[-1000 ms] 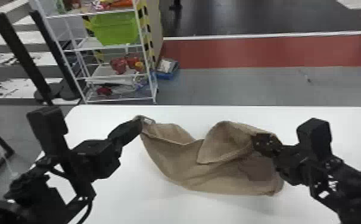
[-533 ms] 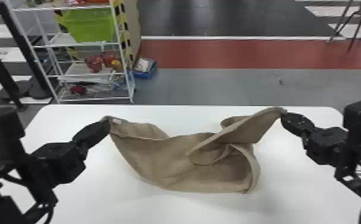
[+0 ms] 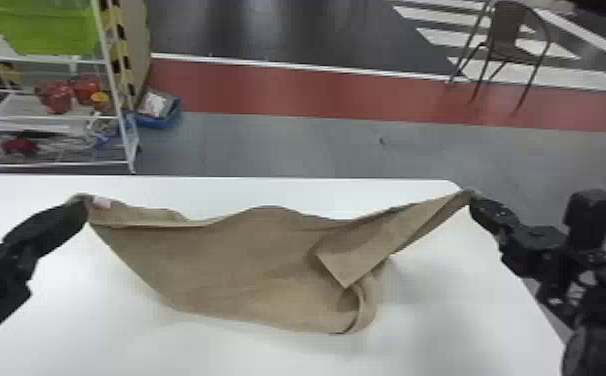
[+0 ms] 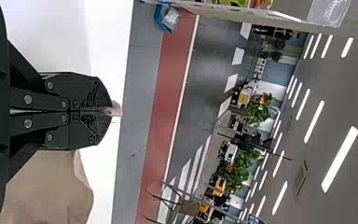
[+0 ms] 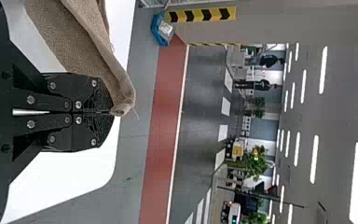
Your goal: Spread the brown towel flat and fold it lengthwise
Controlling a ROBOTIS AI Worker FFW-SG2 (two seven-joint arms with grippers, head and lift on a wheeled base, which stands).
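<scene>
The white table (image 3: pixel 467 330) spreads beneath the brown towel (image 3: pixel 247 265), which stretches between the two grippers, sagging in the middle, a flap doubled over nearer its right end. That end is pinched in the tips of the right gripper (image 3: pixel 472 196); the left gripper (image 3: pixel 82 204) clenches the opposite end, just beside a small pale tag (image 3: pixel 102 202).

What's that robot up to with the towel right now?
The robot has the brown towel stretched over a white table between its two arms. The left tool is shut on one corner, by a small pale tag, and the right tool grips another. The middle sags between them, and toward the right a flap is folded over, with a curled edge below it. So it isn't flat, and the lengthwise fold hasn't been made.
</scene>
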